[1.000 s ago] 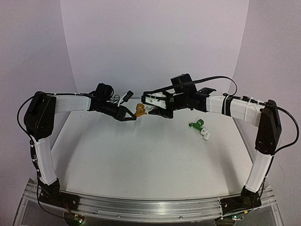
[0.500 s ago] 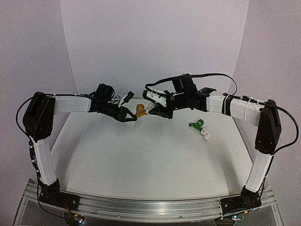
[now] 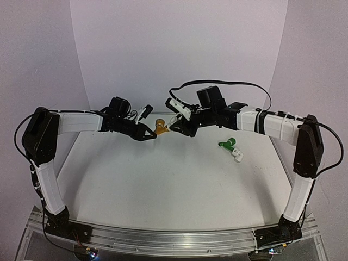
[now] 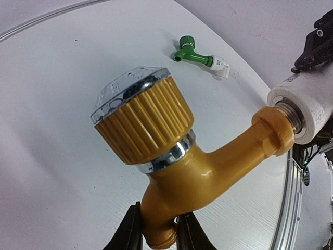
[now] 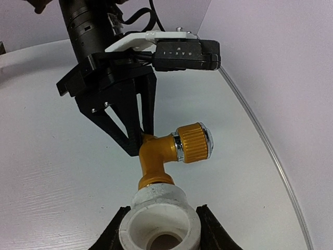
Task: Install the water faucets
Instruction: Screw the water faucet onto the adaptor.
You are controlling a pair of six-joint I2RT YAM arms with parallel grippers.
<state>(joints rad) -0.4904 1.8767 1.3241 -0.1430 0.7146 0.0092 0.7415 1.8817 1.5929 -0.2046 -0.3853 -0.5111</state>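
The orange-yellow faucet (image 3: 160, 126) hangs in mid-air above the table's back middle, between both grippers. My left gripper (image 3: 151, 133) is shut on its spout (image 4: 158, 229); its ribbed knob (image 4: 143, 120) points up-left in the left wrist view. Its threaded end sits in a white pipe fitting (image 5: 160, 216), and my right gripper (image 3: 175, 126) is shut on that fitting. The faucet also shows in the right wrist view (image 5: 171, 148). The green faucet (image 3: 228, 144), with a white fitting (image 3: 237, 155) on its end, lies on the table at the right, also in the left wrist view (image 4: 192, 53).
The white table (image 3: 163, 179) is flat, with upright walls at its back and sides; a metal rail (image 3: 174, 239) runs along the near side. The right arm's black cable (image 3: 228, 84) loops above the grippers. The left gripper's body (image 5: 114, 78) fills the upper right wrist view.
The right wrist has rotated about the fitting, its white camera mount swinging upward. The left gripper and the orange-yellow faucet have stayed almost in place.
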